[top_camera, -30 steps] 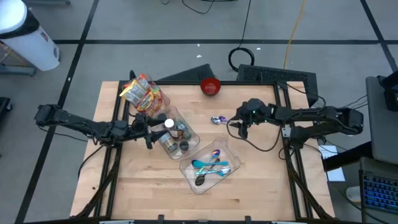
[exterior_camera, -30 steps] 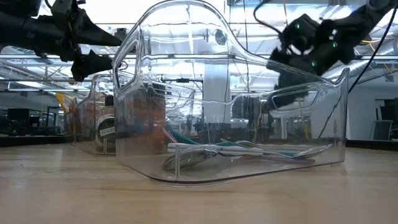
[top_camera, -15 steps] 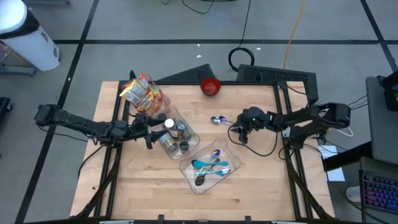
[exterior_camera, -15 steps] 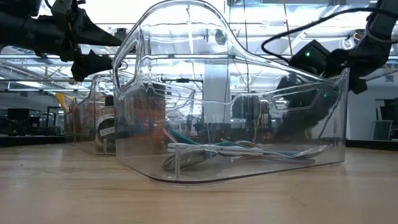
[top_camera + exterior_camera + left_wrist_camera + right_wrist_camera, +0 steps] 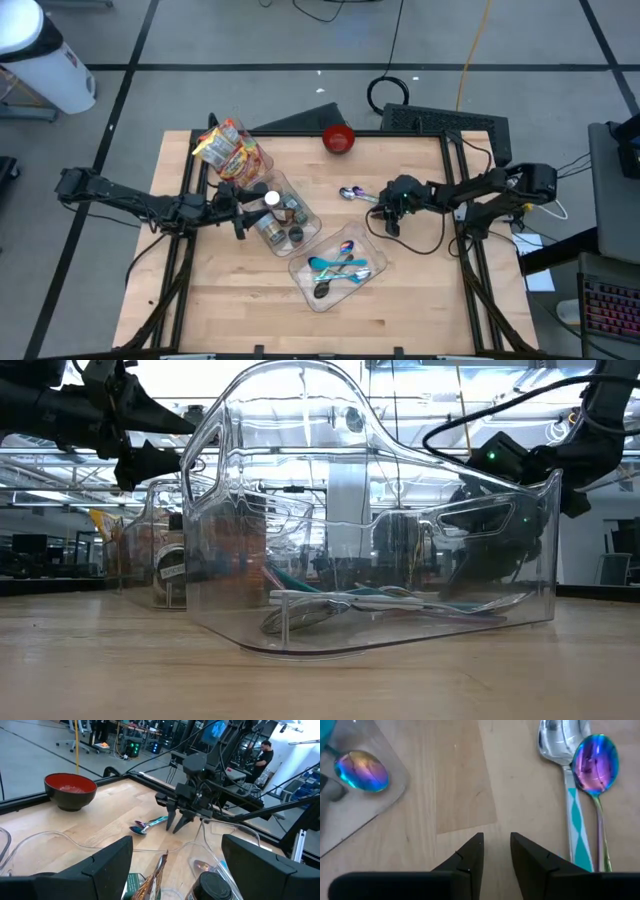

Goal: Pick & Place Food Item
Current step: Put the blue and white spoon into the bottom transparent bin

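Spoons (image 5: 352, 194) lie on the bare wood of my desk (image 5: 420, 300), two of them side by side, one silver with a teal-patterned handle and one with an iridescent bowl. My right hand (image 5: 383, 212) hangs low over the desk just beside their handles, touching neither. In my right wrist view its two dark fingers (image 5: 469, 856) stand with only a narrow gap between them and nothing caught there, so that hand is nearly closed and empty. Both spoon bowls (image 5: 595, 767) show clearly past those fingers, with plain wood directly under the tips.

Near the middle of the desk sits a clear plastic bin (image 5: 336, 268) holding more cutlery, teal and iridescent spoons among it. The low view looks straight through this bin (image 5: 380, 540), and my right arm shows behind its far wall.

A second clear bin (image 5: 283, 215) lies beside the first, toward the left, holding small jars with dark lids. A colourful snack bag (image 5: 230, 150) rests at the far end of that bin, near the desk's back left corner. My left hand (image 5: 240, 203) waits at the edge of this jar bin, fingers spread wide and holding nothing; in its wrist view the two broad dark fingers (image 5: 107, 870) frame a jar lid (image 5: 212, 885) between them.

A red bowl (image 5: 338, 138) sits at the desk's far edge, well apart from both hands.
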